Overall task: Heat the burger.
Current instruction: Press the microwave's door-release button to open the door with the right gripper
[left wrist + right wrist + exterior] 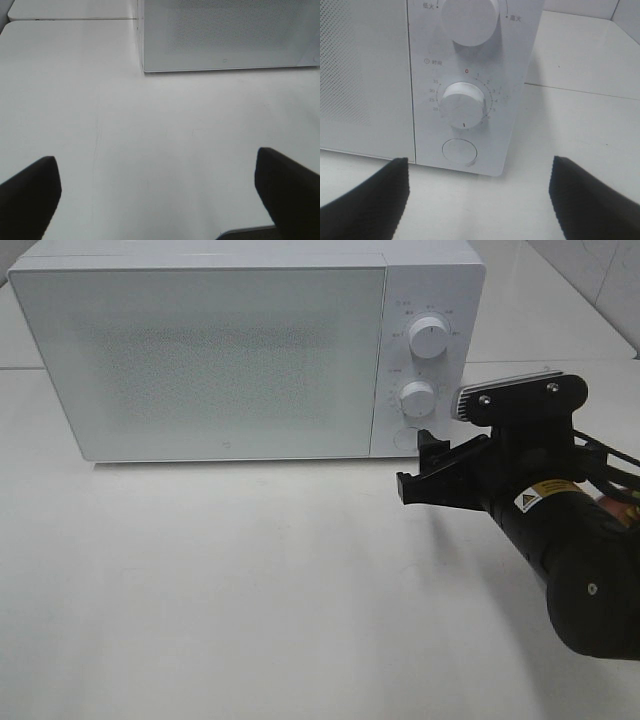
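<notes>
Findings for you, operator.

**Room and edges.** The white worktop (200, 590) lies bare in front of the microwave (230, 350), giving you a broad open stretch from the oven's front face towards the near side. The microwave stands at the far side of the worktop, and its door (200, 355) is shut flush. A joint line runs across the surface behind the oven's left side. Tiled wall shows past the far right corner. The worktop's near edge lies outside your views.

**Right end effector** (415, 465). It is off the oven's front right corner, close before the control panel and level with the round button (459, 152). Its fingers (365, 200) stand wide apart and nothing sits between them. The wrist view shows a strip of worktop between them and the oven's base, so they touch nothing. The lower knob (464, 106) faces it squarely, with its mark pointing down, away from the red zero. The upper knob (430, 337) sits above.

**Left end effector** (155, 200). It is wide open and empty over bare worktop, well back from the oven's front left corner.

**Task item.** The burger shows in part at the right edge of your head view, behind the right arm. The frosted door gives no sight inside.
</notes>
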### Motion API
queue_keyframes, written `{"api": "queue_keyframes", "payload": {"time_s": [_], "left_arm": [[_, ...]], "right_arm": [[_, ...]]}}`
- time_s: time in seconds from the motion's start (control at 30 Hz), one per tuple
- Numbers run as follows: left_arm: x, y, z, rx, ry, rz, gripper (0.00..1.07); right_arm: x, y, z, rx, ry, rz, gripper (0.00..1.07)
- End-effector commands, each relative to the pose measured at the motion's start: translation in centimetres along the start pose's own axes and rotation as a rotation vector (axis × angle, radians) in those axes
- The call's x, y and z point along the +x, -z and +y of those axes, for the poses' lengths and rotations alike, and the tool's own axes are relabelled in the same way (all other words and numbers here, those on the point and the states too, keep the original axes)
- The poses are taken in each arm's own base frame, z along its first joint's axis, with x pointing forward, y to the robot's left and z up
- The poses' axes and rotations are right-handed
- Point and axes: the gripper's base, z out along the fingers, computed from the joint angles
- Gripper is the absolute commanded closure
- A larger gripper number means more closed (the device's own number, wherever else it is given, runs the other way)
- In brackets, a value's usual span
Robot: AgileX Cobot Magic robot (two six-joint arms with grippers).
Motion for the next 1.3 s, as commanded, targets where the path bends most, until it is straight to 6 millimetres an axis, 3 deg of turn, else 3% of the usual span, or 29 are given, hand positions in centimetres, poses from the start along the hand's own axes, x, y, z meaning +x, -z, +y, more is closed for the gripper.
{"api": "queue_keyframes", "payload": {"time_s": [0.03, 0.33, 0.47, 0.5, 0.6, 0.67, 0.7, 0.77, 1.07, 1.3], "left_arm": [[0.1, 0.3, -0.1, 0.000, -0.002, -0.034, 0.09], [0.1, 0.3, -0.1, 0.000, -0.002, -0.034, 0.09], [0.1, 0.3, -0.1, 0.000, -0.002, -0.034, 0.09], [0.1, 0.3, -0.1, 0.000, -0.002, -0.034, 0.09], [0.1, 0.3, -0.1, 0.000, -0.002, -0.034, 0.09], [0.1, 0.3, -0.1, 0.000, -0.002, -0.034, 0.09], [0.1, 0.3, -0.1, 0.000, -0.002, -0.034, 0.09], [0.1, 0.3, -0.1, 0.000, -0.002, -0.034, 0.09], [0.1, 0.3, -0.1, 0.000, -0.002, -0.034, 0.09], [0.1, 0.3, -0.1, 0.000, -0.002, -0.034, 0.09]], "right_arm": [[-0.2, 0.0, 0.1, 0.007, -0.035, -0.018, 0.32], [-0.1, 0.0, 0.1, 0.004, -0.290, -0.017, 0.41], [-0.1, 0.0, 0.1, 0.002, -0.511, -0.010, 0.49], [0.0, 0.0, 0.1, 0.001, -0.649, 0.002, 0.54], [0.1, 0.0, 0.1, 0.001, -0.705, 0.006, 0.56], [0.3, 0.0, 0.2, 0.004, -0.894, 0.033, 0.64], [0.3, 0.0, 0.2, 0.004, -0.894, 0.033, 0.64], [0.5, 0.0, 0.3, 0.014, -1.101, 0.052, 0.77], [0.8, 0.1, 0.4, 0.040, -1.422, 0.096, 1.04], [0.9, 0.1, 0.5, 0.055, -1.663, 0.103, 1.07]]}}
